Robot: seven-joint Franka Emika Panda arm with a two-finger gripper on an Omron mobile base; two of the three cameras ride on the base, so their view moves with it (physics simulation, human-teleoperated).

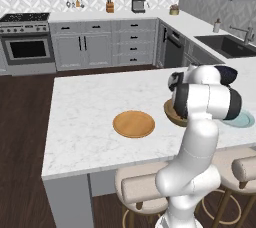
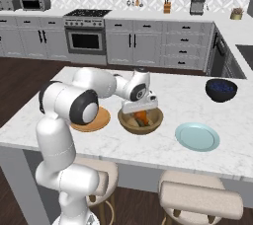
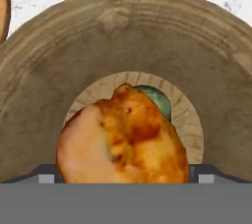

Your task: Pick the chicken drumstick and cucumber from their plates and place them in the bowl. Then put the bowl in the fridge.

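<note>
Orange-brown chicken drumstick [image 3: 123, 137] lies between the widely parted jaws of the gripper [image 2: 140, 109], which is lowered into the wooden bowl [image 2: 140, 121]; whether the fingers touch the meat cannot be told. Behind the drumstick, on the bowl's floor, a green end of the cucumber [image 3: 156, 99] shows. The bowl stands on the white marble island counter [image 1: 85, 122], between two plates: the tan wooden plate [image 1: 133, 124] on one side, bare, and the pale blue-green plate [image 2: 197, 136] on the other, also bare. Farther along the counter stands a dark blue bowl [image 2: 221, 90]. Upholstered stools [image 2: 200, 199] are tucked under the near edge.
</note>
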